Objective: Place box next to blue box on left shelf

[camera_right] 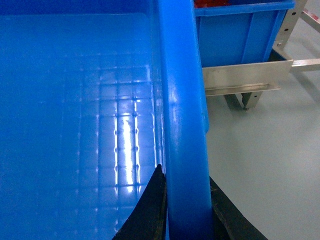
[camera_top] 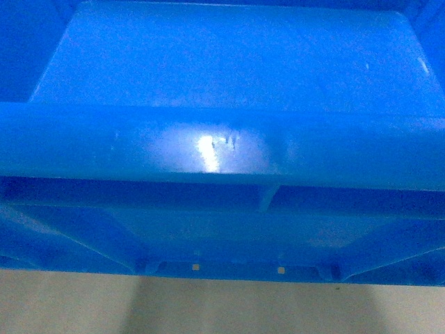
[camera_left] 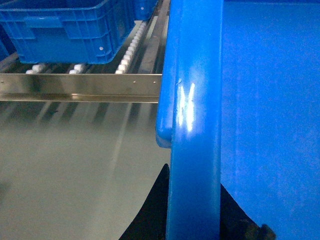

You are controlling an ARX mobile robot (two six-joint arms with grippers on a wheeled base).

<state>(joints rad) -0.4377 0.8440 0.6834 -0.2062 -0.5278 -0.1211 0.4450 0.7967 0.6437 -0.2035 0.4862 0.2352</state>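
Carrying the box (camera_top: 222,149) just short of the left shelf (camera_left: 131,47), both hands pinch its side rims; misjudged height could apparently ram the shelf's metal lip (camera_left: 80,86).

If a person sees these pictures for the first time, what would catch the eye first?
The big blue box fills the head view, its thick rim close to the camera. In each wrist view a tool grips a side rim: the left tool, the right tool. Beyond the left rim, another blue box sits on the roller shelf.
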